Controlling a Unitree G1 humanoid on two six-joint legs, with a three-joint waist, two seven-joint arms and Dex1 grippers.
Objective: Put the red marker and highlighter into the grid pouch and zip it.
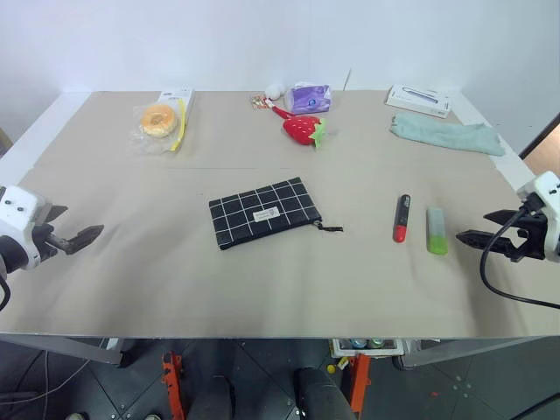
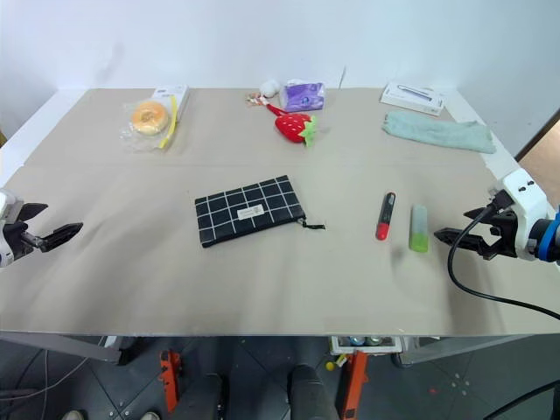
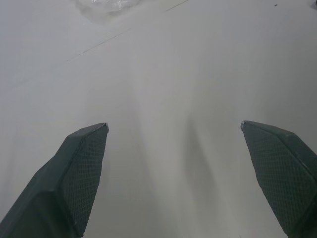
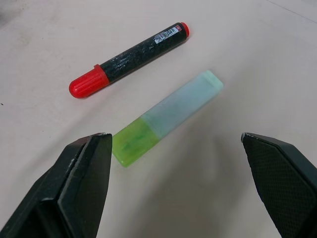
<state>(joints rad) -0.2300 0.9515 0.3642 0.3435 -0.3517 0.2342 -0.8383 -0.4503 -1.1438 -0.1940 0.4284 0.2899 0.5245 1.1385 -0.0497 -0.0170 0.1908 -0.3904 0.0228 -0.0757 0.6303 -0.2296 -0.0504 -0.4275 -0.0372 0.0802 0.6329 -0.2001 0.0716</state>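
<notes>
- The table (image 1: 131, 289) is covered with a plain beige sheet, and all the things lie on it.
- The pouch (image 1: 264, 211) lies flat near the middle of the table, a little toward the left edge, turned slightly askew. Its white label faces up, and its pull cord (image 1: 329, 227) trails off the end nearer the right edge.
- The marker (image 1: 401, 218) lies between the pouch and the right edge, well apart from the pouch, with its red cap toward the front edge.
- The highlighter (image 1: 437, 230) lies just beside the marker on the side nearer the right edge. The two run almost parallel and do not touch. Its bright green end points toward the front edge.
- The right gripper (image 1: 472, 236) hovers over the right edge, near the highlighter, with its fingers spread wide and nothing between them. In the right wrist view both pens lie ahead of the fingers (image 4: 79, 183), the highlighter nearer.
- The left gripper (image 1: 77, 233) hovers at the left edge, well apart from the pouch, also spread wide and empty. Bare table lies under it in the left wrist view.
- Along the back edge lie a bagged donut (image 1: 158, 122) toward the left corner, a strawberry toy (image 1: 303, 129) and a purple packet (image 1: 310, 98) near the middle, and a pale-green cloth (image 1: 446, 134) with a white box (image 1: 420, 100) behind it toward the right corner.
</notes>
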